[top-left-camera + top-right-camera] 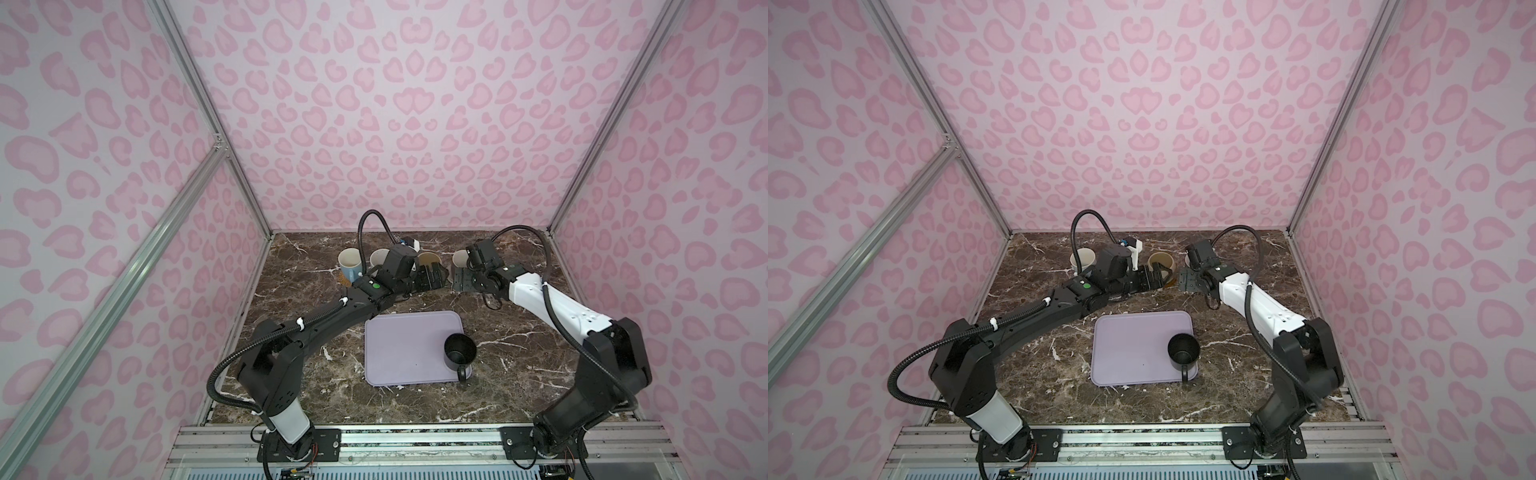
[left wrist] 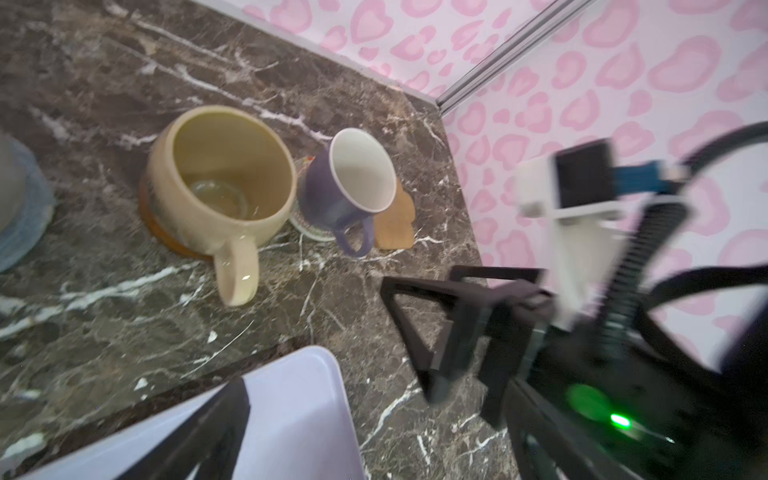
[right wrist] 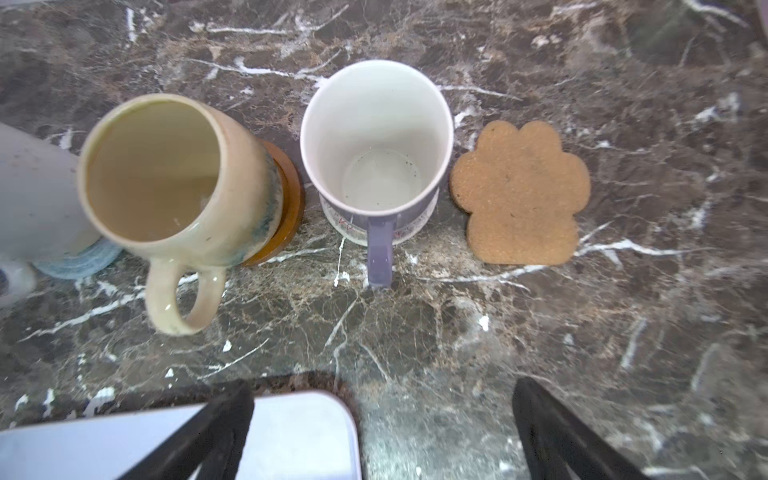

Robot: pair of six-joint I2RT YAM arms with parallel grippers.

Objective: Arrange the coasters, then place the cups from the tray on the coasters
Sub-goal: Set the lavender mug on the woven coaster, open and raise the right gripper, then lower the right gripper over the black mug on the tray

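Along the back stand a pale yellow cup (image 3: 166, 174) on a brown coaster (image 3: 291, 199) and a lavender cup (image 3: 376, 141) on a pale round coaster (image 3: 419, 226). Beside them the paw-shaped cork coaster (image 3: 523, 193) lies bare. The light blue cup (image 1: 349, 262) is on an orange woven coaster (image 1: 344, 279), and the speckled white cup (image 3: 33, 195) on a grey-blue coaster (image 3: 79, 262). A black cup (image 1: 459, 353) stands on the lavender tray (image 1: 399, 349). My right gripper (image 3: 382, 390) is open and empty, just in front of the lavender cup. My left gripper (image 1: 432, 279) is open in front of the yellow cup.
The two grippers almost meet near the back middle of the marble table (image 1: 519, 353). The right arm's wrist and camera mount (image 2: 582, 187) fill one side of the left wrist view. Pink patterned walls close in the back and both sides.
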